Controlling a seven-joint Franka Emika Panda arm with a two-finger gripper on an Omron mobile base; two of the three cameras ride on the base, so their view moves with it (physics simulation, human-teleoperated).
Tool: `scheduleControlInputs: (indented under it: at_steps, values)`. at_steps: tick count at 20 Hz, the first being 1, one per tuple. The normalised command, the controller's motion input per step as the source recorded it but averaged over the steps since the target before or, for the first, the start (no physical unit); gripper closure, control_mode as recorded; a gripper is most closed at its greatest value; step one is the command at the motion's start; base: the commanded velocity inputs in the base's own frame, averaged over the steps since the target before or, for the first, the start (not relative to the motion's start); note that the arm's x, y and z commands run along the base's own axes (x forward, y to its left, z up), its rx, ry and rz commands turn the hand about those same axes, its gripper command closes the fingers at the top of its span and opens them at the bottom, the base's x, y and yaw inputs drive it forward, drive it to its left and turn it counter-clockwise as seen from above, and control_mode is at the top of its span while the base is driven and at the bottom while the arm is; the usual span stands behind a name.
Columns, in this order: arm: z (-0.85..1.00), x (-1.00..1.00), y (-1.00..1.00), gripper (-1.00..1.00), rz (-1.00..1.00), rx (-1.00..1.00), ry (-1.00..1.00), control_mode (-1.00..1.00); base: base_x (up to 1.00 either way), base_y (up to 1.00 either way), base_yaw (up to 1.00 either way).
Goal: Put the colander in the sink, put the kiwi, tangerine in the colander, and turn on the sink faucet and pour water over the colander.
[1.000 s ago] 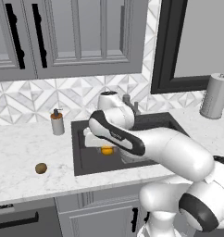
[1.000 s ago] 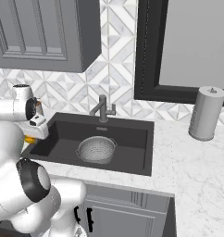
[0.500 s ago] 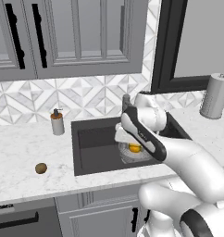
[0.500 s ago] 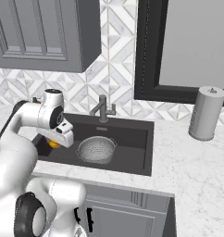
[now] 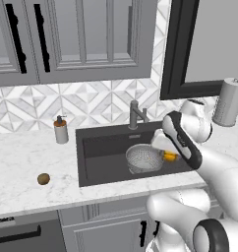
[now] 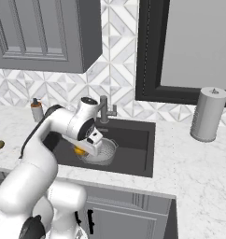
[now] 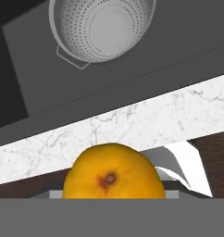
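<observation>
The gripper (image 5: 169, 156) is closed on the tangerine (image 5: 169, 157), carried high over the front edge of the counter, in front of the colander (image 5: 143, 157). The colander sits in the sink, directly in front of the sink faucet (image 5: 135, 115). The kiwi (image 5: 43, 178) lies on the counter (image 5: 22, 162), well apart from the sink.

White marble bench (image 5: 22, 162) runs L to R under the cabinets, w/ dark sink (image 5: 99, 162) set into it. Colander (image 5: 143, 158) sits on the sink floor, right of centre. Faucet (image 5: 135, 115) stands on the bench at the sink's back edge. Soap dispenser (image 5: 60, 130) on the bench just left of the sink; kiwi (image 5: 43, 179) lies nearer the front edge, further left. Grey cylinder canister (image 6: 207, 114) stands on the bench well right of the sink.
</observation>
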Motion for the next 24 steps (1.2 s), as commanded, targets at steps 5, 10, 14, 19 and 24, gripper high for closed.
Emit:
scheduleControlInputs:
  at_steps: [5,10,14,19,24]
  values:
    - [0.00,0.54,-0.55,1.00,0.14,0.08,-0.12,-1.00,0.00,0.00,0.00]
    - [-0.03,0.66,-0.11,1.00,0.20,0.01,-0.19,-1.00,0.00,0.00,0.00]
    - [-0.22,0.46,0.00,1.00,0.20,0.00,-0.19,-1.00,0.00,0.00,0.00]
    - [-0.39,0.30,0.00,1.00,0.13,0.00,-0.19,-1.00,0.00,0.00,0.00]
    - [-0.27,0.31,0.00,1.00,0.17,0.00,-0.17,-1.00,0.00,0.00,0.00]
